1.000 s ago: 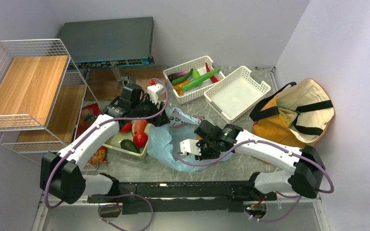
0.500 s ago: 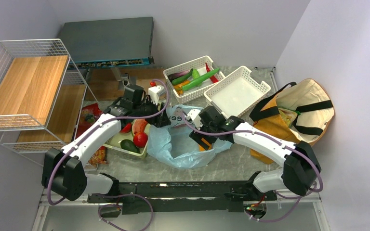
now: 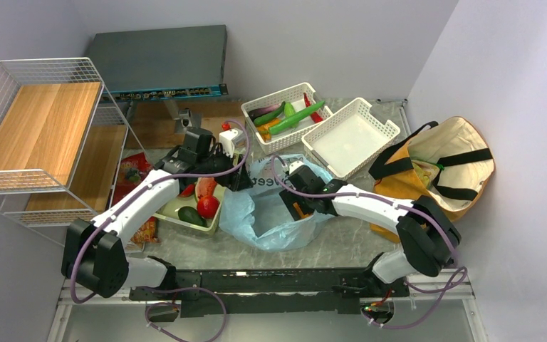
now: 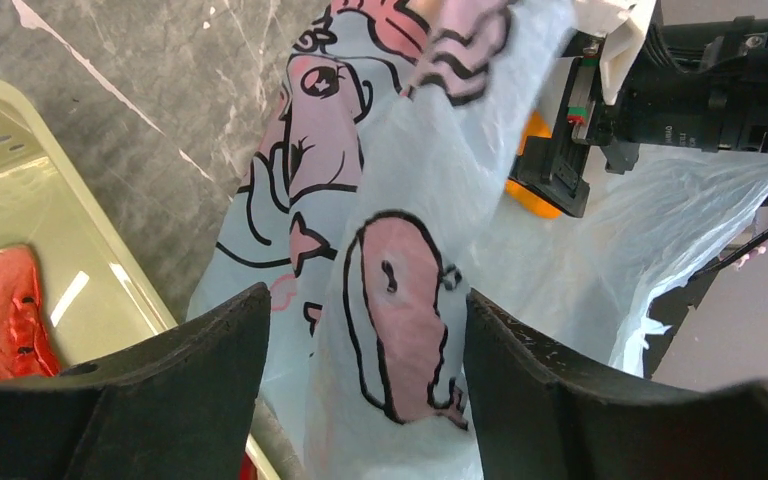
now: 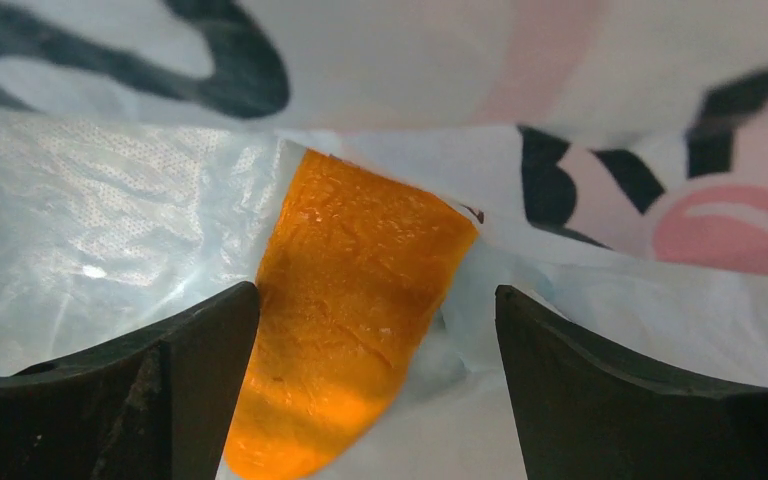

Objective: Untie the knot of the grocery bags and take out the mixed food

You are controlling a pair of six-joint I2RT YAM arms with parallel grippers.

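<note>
The left arm (image 3: pixel 135 203) reaches from its base at the near left edge of the table diagonally forward and inward, its wrist bent so the left tool (image 4: pixel 365 330) points toward the middle, with both dark fingers standing wide apart. The right arm (image 3: pixel 370 206) folds at its shoulder and runs low leftward across the table. Its wrist appears tipped downward at the centre, and the right tool (image 5: pixel 375 340) has its fingers spread wide too.

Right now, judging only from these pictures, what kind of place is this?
Probably a robot test cell staged for grocery unpacking: two robot arms mounted on a marble-patterned table, plain white walls close around it, and a white basket of toy vegetables.
</note>
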